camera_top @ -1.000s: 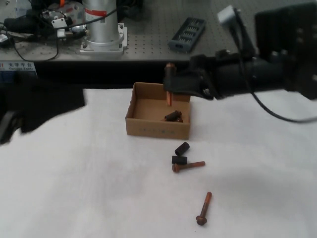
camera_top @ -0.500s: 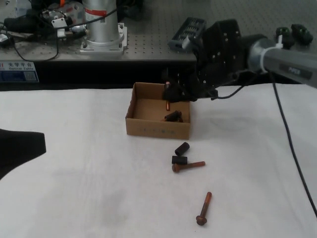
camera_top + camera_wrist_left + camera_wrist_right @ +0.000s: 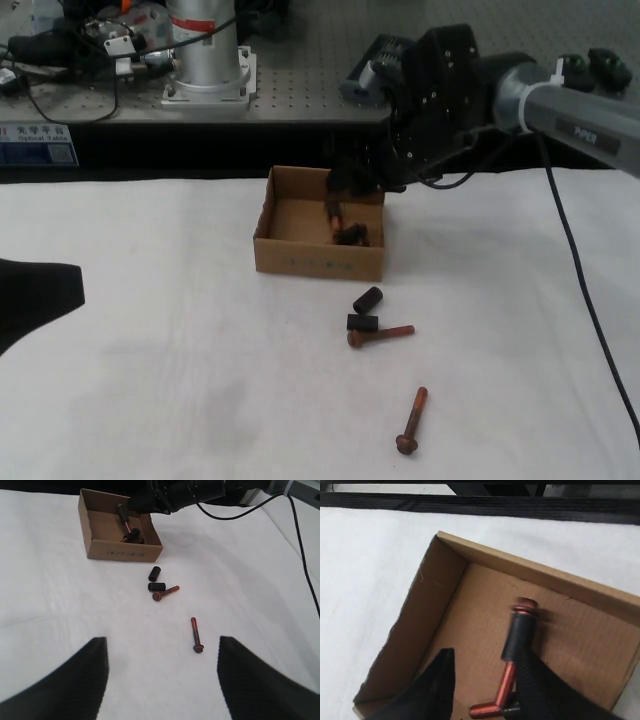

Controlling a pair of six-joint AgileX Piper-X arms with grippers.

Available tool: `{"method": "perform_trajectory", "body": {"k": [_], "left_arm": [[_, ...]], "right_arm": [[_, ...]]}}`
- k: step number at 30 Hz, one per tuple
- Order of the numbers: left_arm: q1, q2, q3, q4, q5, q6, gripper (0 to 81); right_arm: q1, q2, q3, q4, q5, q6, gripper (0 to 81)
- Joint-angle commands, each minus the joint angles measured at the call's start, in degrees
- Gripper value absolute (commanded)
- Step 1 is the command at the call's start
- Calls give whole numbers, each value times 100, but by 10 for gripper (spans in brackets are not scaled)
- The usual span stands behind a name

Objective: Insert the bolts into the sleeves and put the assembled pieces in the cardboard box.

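The cardboard box [image 3: 300, 262] [image 3: 120, 552] [image 3: 435, 610] stands at the back of the white cloth. My right gripper [image 3: 350, 185] [image 3: 145, 502] [image 3: 484, 655] hangs open over the box's far right corner. A bolt in a black sleeve [image 3: 337, 212] [image 3: 125, 520] [image 3: 518, 635] lies tilted inside, beside one finger. Another assembled piece [image 3: 350, 235] [image 3: 134, 537] lies under it. In front of the box lie a loose sleeve [image 3: 368, 299] [image 3: 154, 573], a sleeve [image 3: 362, 323] touching a bolt [image 3: 385, 333] [image 3: 167, 592], and a lone bolt [image 3: 412, 420] [image 3: 195, 635]. My left gripper [image 3: 162, 640] [image 3: 35, 295] is open and empty, near the left front.
Behind the cloth a dark optical bench carries a metal column base [image 3: 205, 60], cables and a blue bit case [image 3: 375, 70]. The right arm's cable [image 3: 590, 300] trails over the cloth's right side. White cloth lies bare at the left and front.
The right gripper lowered the sleeved bolt from above the box rim into the box and let it go; the piece now leans inside. The left gripper drew back toward the left edge.
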Motion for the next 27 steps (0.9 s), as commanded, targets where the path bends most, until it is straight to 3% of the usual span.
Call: {"method": "perform_trajectory", "body": {"k": [1, 10, 17, 27], "left_arm": [[11, -4, -40, 14, -55, 59, 461], [11, -4, -40, 14, -54, 183, 461], [11, -4, -40, 14, -450, 935, 461], [11, -4, -40, 14, -558, 938, 461]], "right_arm": [[29, -74, -80, 104, -286, -27, 291], [72, -444, -80, 650, -329, -131, 284], [57, -1183, 5, 2480, 164, -1353, 284], [201, -3119, 2118, 2813, 403, -1547, 284]]}}
